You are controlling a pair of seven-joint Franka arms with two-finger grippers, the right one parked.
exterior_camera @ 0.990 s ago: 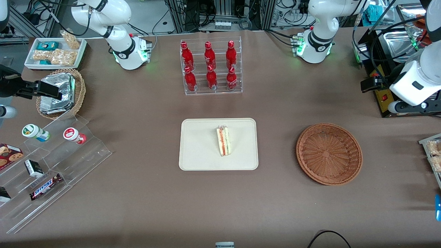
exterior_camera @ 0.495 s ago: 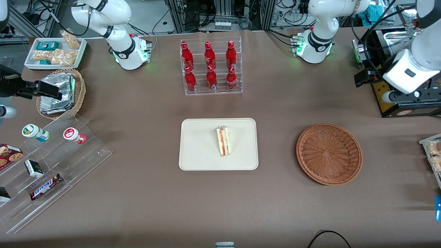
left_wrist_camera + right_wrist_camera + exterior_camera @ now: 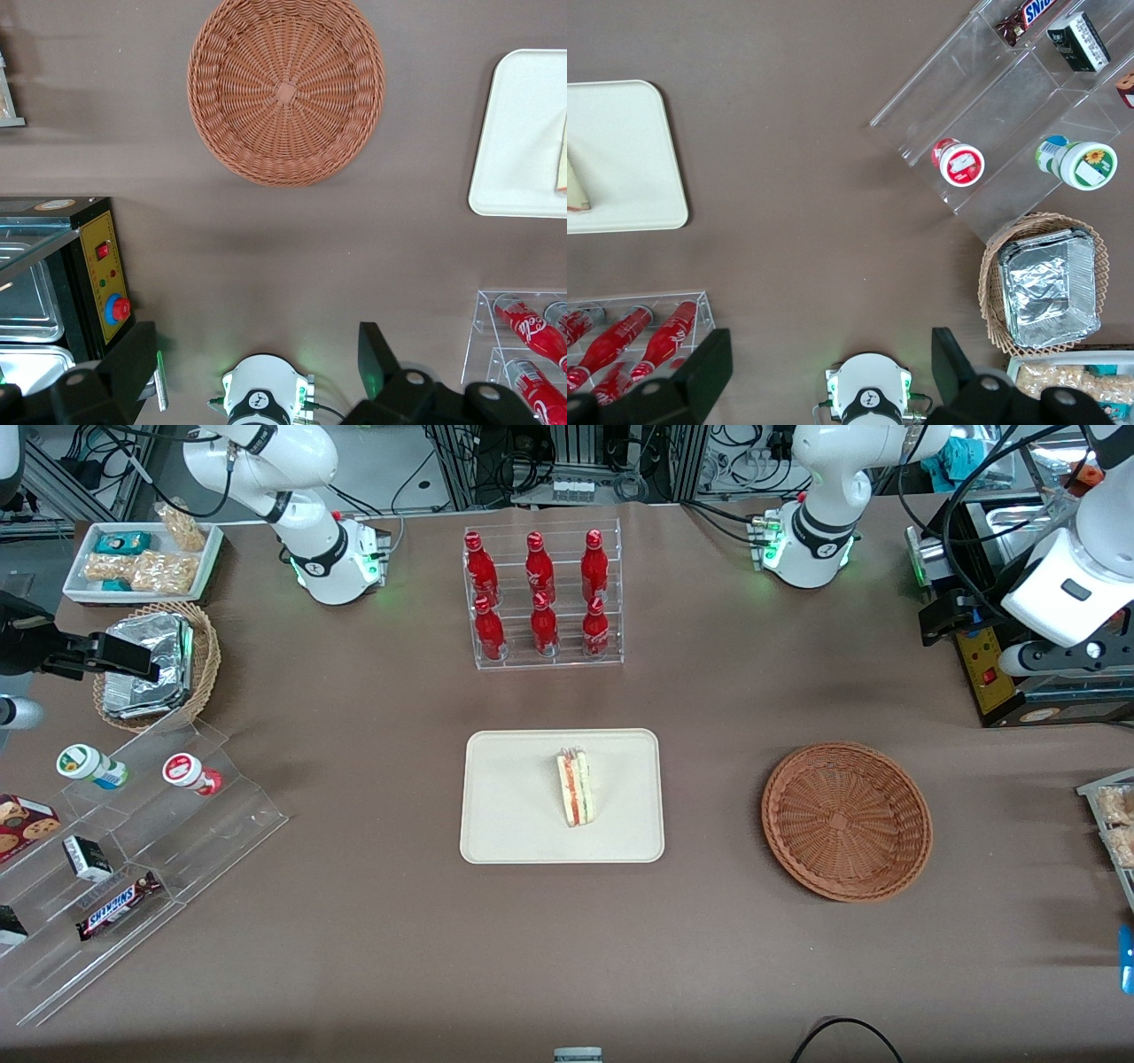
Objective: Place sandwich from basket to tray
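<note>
The sandwich point(image 3: 576, 786), a small white wedge with red-orange and green layers, lies on the cream tray point(image 3: 509, 806) at the middle of the table; only its edge point(image 3: 562, 164) shows in the left wrist view, on the tray point(image 3: 523, 133). The reddish-brown wicker basket point(image 3: 846, 821) sits empty beside the tray, toward the working arm's end, and shows whole point(image 3: 285, 88) in the left wrist view. My gripper point(image 3: 941, 618) hangs high near the table's edge at that end, farther from the front camera than the basket. Its fingers stand wide apart with nothing between them point(image 3: 257, 359).
A clear rack of red bottles point(image 3: 540, 598) stands farther from the front camera than the tray. A black toaster oven point(image 3: 983, 664) sits beside my gripper. Toward the parked arm's end are an acrylic snack stand point(image 3: 133, 850), a tan basket of foil packets point(image 3: 155, 664) and a white snack tray point(image 3: 142, 558).
My arm has drawn back and upward, away from the basket and the front camera. The sandwich, tray and basket have not moved.
</note>
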